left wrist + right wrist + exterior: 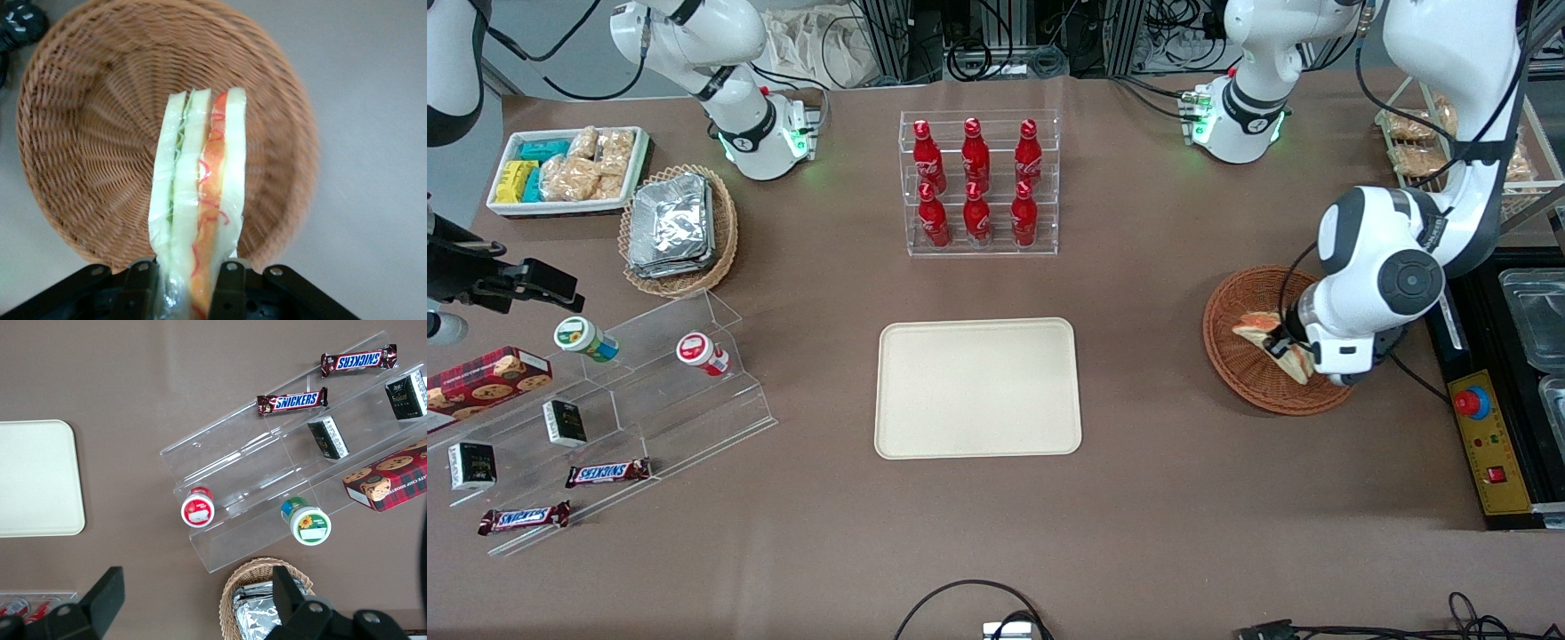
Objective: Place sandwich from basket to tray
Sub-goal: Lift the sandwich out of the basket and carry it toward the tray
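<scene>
My left gripper [1285, 348] hangs over the reddish-brown wicker basket [1232, 356] at the working arm's end of the table, shut on the sandwich [1267, 340]. In the left wrist view the sandwich [200, 193] shows as a clear-wrapped wedge of white bread with green and orange-red filling, pinched between the black fingers [229, 288] of the gripper [189, 288], with the basket [87, 133] beneath it and nothing else in it. The cream tray [977, 388] lies flat and bare at the table's middle, well apart from the basket.
A clear rack of red bottles [978, 182] stands farther from the front camera than the tray. A tan basket of foil packs [679, 229], a white bin of snacks [567, 169] and a clear stepped shelf with snacks [605, 418] sit toward the parked arm's end.
</scene>
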Tool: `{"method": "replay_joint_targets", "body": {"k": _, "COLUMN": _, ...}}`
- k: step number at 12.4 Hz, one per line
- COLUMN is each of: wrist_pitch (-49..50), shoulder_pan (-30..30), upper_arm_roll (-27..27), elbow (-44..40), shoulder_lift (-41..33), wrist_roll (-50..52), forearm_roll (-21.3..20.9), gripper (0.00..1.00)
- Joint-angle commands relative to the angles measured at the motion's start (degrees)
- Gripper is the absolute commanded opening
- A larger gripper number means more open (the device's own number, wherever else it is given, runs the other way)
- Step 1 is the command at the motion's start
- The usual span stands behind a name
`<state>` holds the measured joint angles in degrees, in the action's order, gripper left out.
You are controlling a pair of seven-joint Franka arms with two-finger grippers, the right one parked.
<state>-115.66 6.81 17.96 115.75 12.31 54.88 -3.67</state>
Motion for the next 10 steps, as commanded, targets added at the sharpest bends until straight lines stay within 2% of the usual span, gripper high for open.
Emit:
{"method": "replay_joint_targets", "body": {"k": 1, "wrist_pitch": 7.9, "shoulder_pan": -0.7, "upper_arm_roll": 6.5, "elbow": -9.8, "shoulder_lift": 3.1, "wrist_roll": 0.7, "forearm_roll": -0.3, "gripper": 0.0}}
{"method": "replay_joint_targets", "body": {"k": 5, "wrist_pitch": 9.0, "shoulder_pan": -0.7, "upper_arm_roll": 18.0, "elbow": -19.7, "shoulder_lift": 11.0, "wrist_roll": 1.5, "forearm_roll": -0.8, "gripper": 0.0}}
{"method": "replay_joint_targets", "body": {"k": 6, "wrist_pitch": 8.5, "shoulder_pan": -1.7, "upper_arm_roll": 20.3, "elbow": -21.3, "shoulder_lift": 14.0, "wrist_roll": 1.8, "forearm_roll": -3.3, "gripper": 0.0}}
{"method": "replay_joint_targets", "body": {"k": 8, "wrist_pitch": 8.5, "shoulder_pan": -9.3, "upper_arm_roll": 19.9, "elbow": -27.8, "shoulder_lift": 21.6, "wrist_roll": 4.9, "forearm_roll": -9.7, "gripper": 0.0}}
{"method": "replay_joint_targets", "body": {"k": 10, "wrist_pitch": 8.5, "shoulder_pan": -13.2, "upper_arm_roll": 19.9, "elbow": -34.3, "shoulder_lift": 29.5, "wrist_roll": 5.7, "forearm_roll": -14.2, "gripper": 0.0}}
